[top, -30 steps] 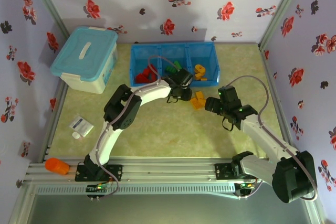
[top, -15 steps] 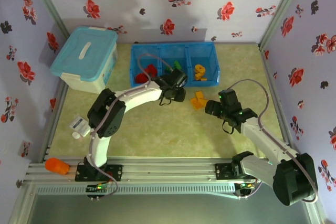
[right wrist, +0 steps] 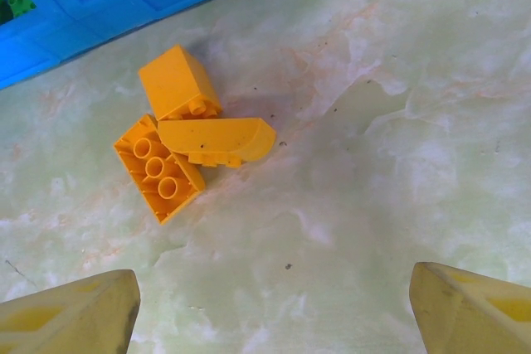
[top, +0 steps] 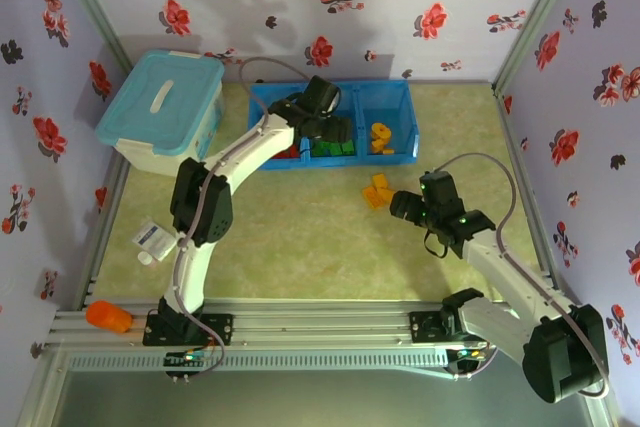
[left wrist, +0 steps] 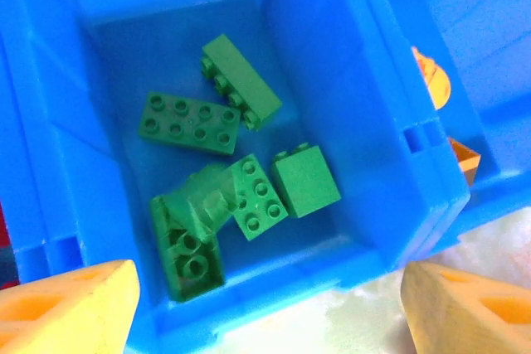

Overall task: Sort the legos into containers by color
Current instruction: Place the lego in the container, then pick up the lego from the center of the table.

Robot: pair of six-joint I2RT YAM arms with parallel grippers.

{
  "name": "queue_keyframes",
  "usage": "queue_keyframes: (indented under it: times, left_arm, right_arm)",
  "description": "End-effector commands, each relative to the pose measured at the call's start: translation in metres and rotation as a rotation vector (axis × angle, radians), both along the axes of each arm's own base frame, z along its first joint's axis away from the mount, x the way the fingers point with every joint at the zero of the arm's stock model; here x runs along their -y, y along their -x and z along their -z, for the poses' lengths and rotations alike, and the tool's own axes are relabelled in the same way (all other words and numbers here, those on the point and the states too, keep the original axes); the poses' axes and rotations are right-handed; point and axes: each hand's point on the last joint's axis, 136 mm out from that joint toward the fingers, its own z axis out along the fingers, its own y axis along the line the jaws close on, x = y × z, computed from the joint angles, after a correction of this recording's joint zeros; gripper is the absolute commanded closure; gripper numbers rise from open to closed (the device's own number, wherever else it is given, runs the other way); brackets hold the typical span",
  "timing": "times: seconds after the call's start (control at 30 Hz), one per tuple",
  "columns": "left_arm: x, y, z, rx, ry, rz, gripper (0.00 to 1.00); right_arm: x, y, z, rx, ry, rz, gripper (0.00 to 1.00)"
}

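Note:
My left gripper (top: 330, 134) hangs open over the middle compartment of the bright blue tray (top: 385, 87). In the left wrist view several green legos (left wrist: 191, 122) lie in that compartment (left wrist: 332, 80), one of them blurred (left wrist: 199, 202), and my left gripper (left wrist: 270, 312) holds nothing. Red legos (top: 275, 147) fill the left compartment and orange ones (top: 380, 135) the right. Three orange-yellow legos (top: 377, 190) lie on the table in front of the tray. My right gripper (top: 405, 202) stands open just right of them; in its wrist view they (right wrist: 216, 138) lie ahead and left of the gripper (right wrist: 270, 312).
A pale blue tub with a white-handled lid (top: 165, 112) stands at the back left. A small white packet (top: 155, 239) lies near the left edge, and an orange object (top: 108, 317) rests on the front rail. Flowered walls close in three sides.
My left arm swung from the table beside the orange legos back to above the tray's middle compartment, where a blurred green lego now lies. The right gripper barely moved.

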Motion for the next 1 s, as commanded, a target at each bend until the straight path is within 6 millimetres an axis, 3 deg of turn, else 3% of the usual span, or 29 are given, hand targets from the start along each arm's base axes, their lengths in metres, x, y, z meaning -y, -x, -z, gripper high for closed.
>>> queue_keyframes:
  times: [0.0,0.23,0.37,0.67,0.97]
  left_arm:
    - [-0.002,0.022,-0.011,0.004,-0.024,0.043,0.17]
    - [-0.019,0.065,-0.037,0.078,0.053,0.054,0.17]
    - [-0.035,0.091,-0.036,0.097,0.102,0.041,0.17]
    - [-0.094,0.133,-0.014,0.090,0.108,-0.048,0.16]
    - [-0.131,0.155,0.006,0.076,0.106,-0.110,0.17]
  right_arm:
    - [0.001,0.010,0.011,-0.041,0.013,-0.024,0.15]
    - [-0.022,0.007,0.021,-0.077,-0.004,-0.127,0.15]
    - [-0.036,0.002,0.034,-0.125,0.022,-0.166,0.15]
    - [-0.062,-0.029,0.061,-0.192,0.100,-0.228,0.15]
    - [-0.082,-0.052,0.088,-0.295,0.136,-0.295,0.19]
